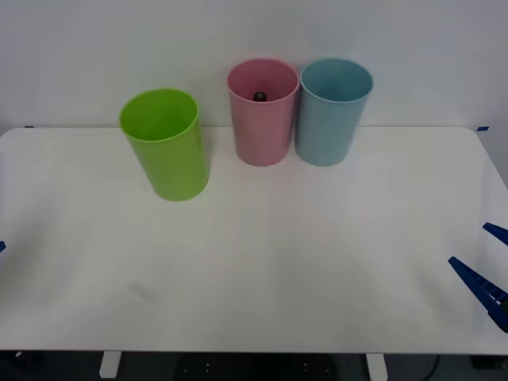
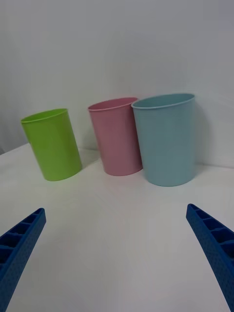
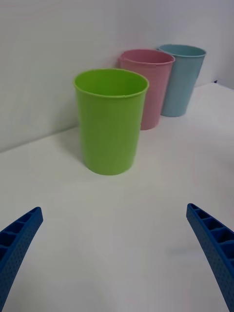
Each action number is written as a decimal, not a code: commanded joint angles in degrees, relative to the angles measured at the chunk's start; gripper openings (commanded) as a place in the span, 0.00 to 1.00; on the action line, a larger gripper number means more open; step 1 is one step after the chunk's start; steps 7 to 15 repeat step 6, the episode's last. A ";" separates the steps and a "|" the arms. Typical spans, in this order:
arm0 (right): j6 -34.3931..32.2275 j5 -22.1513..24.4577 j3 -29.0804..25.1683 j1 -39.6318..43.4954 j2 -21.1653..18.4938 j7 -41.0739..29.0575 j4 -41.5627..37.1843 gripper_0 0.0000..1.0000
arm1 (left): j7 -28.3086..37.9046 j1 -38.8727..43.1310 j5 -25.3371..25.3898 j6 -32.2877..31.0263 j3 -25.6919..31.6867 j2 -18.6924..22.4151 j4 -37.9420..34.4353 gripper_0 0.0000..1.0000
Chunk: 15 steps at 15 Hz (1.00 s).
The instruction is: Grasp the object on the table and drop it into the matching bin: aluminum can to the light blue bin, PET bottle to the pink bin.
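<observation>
While we scan the white counter (image 1: 254, 262) from its left side, we meet our left gripper (image 3: 117, 253) first, hovering high over the bare surface near the left edge with its blue fingers (image 3: 17, 243) spread wide and nothing between them. Next comes the lime green bin (image 1: 164, 143), standing upright and a little apart from the other two. Beyond it the pink bin (image 1: 262, 111) and the light blue bin (image 1: 332, 111) stand upright just beside each other at the back of the counter. Down inside the pink bin we see a small dark shape, the black cap of the PET bottle (image 1: 259, 97), lying near the far wall. At the right edge our right gripper (image 2: 117, 253) hangs over the counter, fingers (image 2: 214, 243) wide apart and holding nothing.
</observation>
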 commanded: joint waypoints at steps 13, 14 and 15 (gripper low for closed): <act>0.00 0.00 0.00 0.00 0.00 0.00 0.00 1.00 | -0.30 1.61 0.11 -0.06 -0.83 -0.09 0.11 1.00; 0.00 0.00 0.00 0.00 0.00 0.00 0.00 1.00 | -0.30 1.61 0.11 -0.06 -0.83 -0.09 0.11 1.00; 0.00 0.00 0.00 0.00 0.00 0.00 0.00 1.00 | -0.30 1.61 0.11 -0.06 -0.83 -0.09 0.11 1.00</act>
